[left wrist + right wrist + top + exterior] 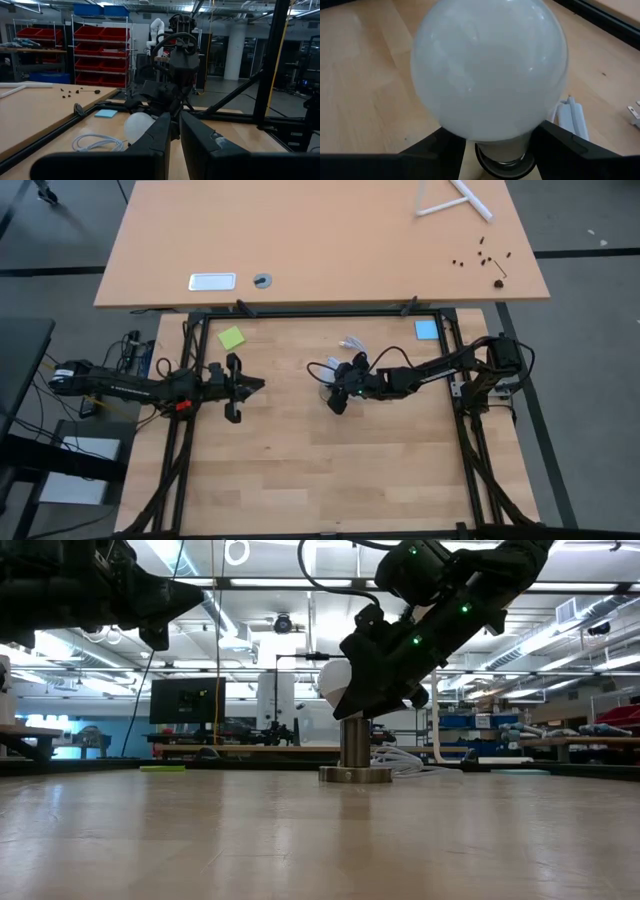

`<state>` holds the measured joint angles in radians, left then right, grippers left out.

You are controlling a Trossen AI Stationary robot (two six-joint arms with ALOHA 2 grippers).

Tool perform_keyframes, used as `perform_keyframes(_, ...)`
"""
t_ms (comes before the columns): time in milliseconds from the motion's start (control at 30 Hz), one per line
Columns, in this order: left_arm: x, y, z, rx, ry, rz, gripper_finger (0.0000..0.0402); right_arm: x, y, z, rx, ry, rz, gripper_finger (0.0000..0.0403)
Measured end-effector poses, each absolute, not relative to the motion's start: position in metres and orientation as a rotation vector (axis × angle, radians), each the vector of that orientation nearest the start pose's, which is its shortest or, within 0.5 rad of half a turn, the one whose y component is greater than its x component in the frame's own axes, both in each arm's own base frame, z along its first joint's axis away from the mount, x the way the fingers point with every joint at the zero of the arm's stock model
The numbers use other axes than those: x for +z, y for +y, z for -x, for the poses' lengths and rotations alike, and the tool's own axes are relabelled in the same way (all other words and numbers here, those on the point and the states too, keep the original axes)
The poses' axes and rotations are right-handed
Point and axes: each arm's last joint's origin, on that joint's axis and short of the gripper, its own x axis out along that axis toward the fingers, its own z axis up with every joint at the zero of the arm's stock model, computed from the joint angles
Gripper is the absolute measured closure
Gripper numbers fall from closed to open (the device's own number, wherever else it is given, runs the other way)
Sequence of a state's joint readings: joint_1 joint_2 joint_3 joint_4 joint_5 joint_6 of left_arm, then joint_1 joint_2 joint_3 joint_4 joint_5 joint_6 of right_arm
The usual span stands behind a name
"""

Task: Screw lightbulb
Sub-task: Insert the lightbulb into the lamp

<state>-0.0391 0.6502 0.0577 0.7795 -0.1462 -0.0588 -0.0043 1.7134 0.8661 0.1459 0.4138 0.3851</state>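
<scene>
The white frosted pear-shaped lightbulb (489,70) stands upright near the middle of the light wooden table (330,480), its narrow end down in a grey metal socket (355,766) with a round flat base. The right gripper (338,394) reaches in from the table's right side and grips the bulb, one dark finger (572,150) on each side of its lower part, where the glass narrows toward the neck.

The right wrist view is nearly filled by the bulb and shows the two fingers pressed against it, with the socket's dark rim just beneath the neck. From overhead the bulb is mostly hidden under the gripper. The low view shows the bulb (335,683) as a white curve at the gripper's edge, directly above the socket column, and the gripper tilted over it.

The left gripper (250,385) hangs above the table's left part, well apart from the bulb, its fingers nearly together with only a thin gap and nothing between them. Its wrist view looks across to the bulb (138,127) and the right arm behind it.

A coiled white cord (97,143) lies on the table just beyond the socket. A green sticky note (232,338) and a blue sticky note (427,330) lie near the far corners.
</scene>
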Motion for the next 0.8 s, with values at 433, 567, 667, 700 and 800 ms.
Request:
perform_keyframes(433,0.1929,-0.0013,-0.1416,0.102,-0.177,0.074,0.0355,0.16,-0.0113,-0.3364,-0.546,0.598,-0.21,0.0188)
perform_keyframes(567,0.1914,-0.0013,-0.1417,0.102,-0.163,0.074,0.0355,0.1599,-0.0101,-0.3364,-0.545,0.597,-0.208,0.0181)
perform_keyframes(667,0.1913,-0.0013,-0.1417,0.102,-0.162,0.074,0.0355,0.16,-0.0101,-0.3364,-0.545,0.597,-0.209,0.0174)
perform_keyframes(700,0.1913,-0.0013,-0.1417,0.102,-0.162,0.074,0.0355,0.16,-0.0101,-0.3364,-0.545,0.597,-0.207,0.0171)
perform_keyframes(800,0.1914,-0.0013,-0.1417,0.102,-0.163,0.074,0.0355,0.16,-0.0101,-0.3364,-0.54,0.601,-0.195,0.0164)
